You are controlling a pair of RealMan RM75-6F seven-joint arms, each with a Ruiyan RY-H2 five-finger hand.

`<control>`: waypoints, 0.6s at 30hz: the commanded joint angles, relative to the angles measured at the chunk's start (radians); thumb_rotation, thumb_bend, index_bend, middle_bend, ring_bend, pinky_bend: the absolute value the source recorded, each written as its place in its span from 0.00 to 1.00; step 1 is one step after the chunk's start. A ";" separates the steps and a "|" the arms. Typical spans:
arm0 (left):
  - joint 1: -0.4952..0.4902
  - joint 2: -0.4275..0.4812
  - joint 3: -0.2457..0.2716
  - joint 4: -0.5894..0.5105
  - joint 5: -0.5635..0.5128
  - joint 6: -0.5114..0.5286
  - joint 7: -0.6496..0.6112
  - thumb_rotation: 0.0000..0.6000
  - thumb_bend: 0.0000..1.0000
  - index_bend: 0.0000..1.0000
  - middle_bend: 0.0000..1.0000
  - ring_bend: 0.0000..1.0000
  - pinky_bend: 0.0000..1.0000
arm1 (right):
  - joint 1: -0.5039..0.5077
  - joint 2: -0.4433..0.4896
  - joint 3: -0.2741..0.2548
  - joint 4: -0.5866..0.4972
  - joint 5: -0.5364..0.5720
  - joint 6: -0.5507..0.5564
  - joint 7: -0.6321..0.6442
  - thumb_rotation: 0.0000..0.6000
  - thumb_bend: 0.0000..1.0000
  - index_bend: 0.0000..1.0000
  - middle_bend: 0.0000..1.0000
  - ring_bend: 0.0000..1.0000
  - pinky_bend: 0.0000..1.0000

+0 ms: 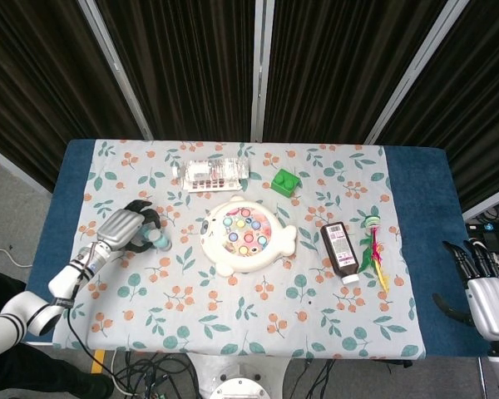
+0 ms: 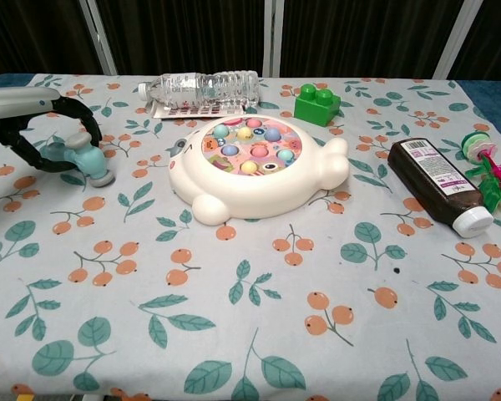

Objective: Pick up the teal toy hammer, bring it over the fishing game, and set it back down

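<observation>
The teal toy hammer [image 2: 85,158] lies on the tablecloth at the left, its head [image 1: 160,241] pointing toward the fishing game. My left hand [image 1: 126,229] is on it, and its dark fingers [image 2: 79,117] arch over the handle while the thumb meets it from the left. The hammer head touches the cloth. The white round fishing game [image 1: 246,235] with coloured fish sits at the table's middle, just right of the hammer [image 2: 250,167]. My right hand [image 1: 484,288] hangs off the table's right edge, fingers apart and holding nothing.
A clear plastic bottle [image 2: 202,87] lies behind the game, with a green brick [image 2: 316,104] to its right. A dark brown bottle [image 2: 439,184] and a pink-green feather toy [image 2: 488,167] lie at the right. Cables hang below the front edge.
</observation>
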 commanded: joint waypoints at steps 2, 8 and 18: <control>-0.001 -0.003 0.006 0.006 -0.003 -0.002 -0.007 1.00 0.32 0.40 0.26 0.08 0.08 | -0.001 -0.001 0.000 0.000 0.001 0.000 0.000 1.00 0.16 0.05 0.14 0.00 0.00; -0.005 -0.014 0.015 0.019 -0.004 0.001 -0.025 1.00 0.33 0.43 0.27 0.08 0.08 | -0.001 0.000 0.001 -0.002 0.003 -0.001 -0.002 1.00 0.16 0.05 0.15 0.00 0.00; 0.002 -0.044 0.014 0.058 -0.012 0.033 -0.032 1.00 0.34 0.50 0.32 0.14 0.09 | 0.001 0.001 0.002 -0.007 0.006 -0.008 -0.009 1.00 0.16 0.05 0.15 0.00 0.00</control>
